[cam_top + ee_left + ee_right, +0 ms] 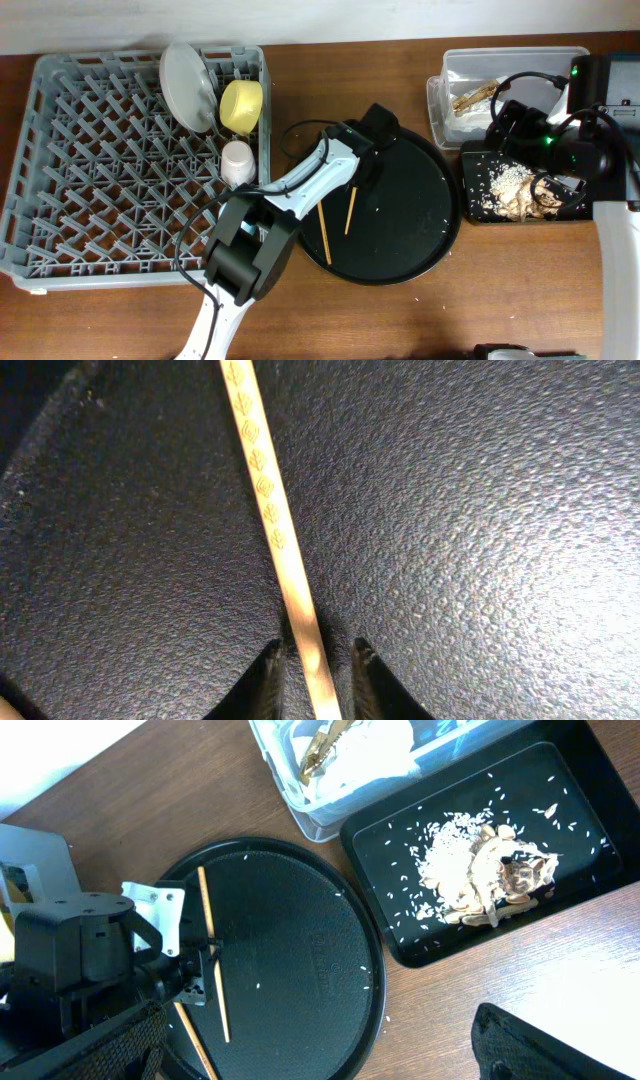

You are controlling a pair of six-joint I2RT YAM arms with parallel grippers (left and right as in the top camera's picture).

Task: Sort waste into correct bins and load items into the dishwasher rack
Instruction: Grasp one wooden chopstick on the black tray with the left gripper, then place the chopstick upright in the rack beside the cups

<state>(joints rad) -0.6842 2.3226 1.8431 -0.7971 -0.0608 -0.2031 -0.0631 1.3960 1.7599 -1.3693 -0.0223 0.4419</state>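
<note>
Two wooden chopsticks lie on the round black tray (420,235): one at the left (323,232), one to its right (350,212). My left gripper (362,178) is down on the tray, closing, its fingertips (312,660) on either side of the right chopstick (270,500) with a gap on each side. My right gripper (530,140) hovers open and empty over the bins; its wrist view shows both chopsticks (212,955). The white plate (188,85), yellow bowl (242,105) and pink cup (238,162) stand in the grey rack (90,190). The blue cup is partly hidden by my left arm.
The clear tub (505,62) at the back right holds the brown-gold wrapper (472,97) and white napkin (365,750). The shallow black tray (475,205) in front of it holds food scraps (520,195) and rice grains. A few grains lie on the round tray.
</note>
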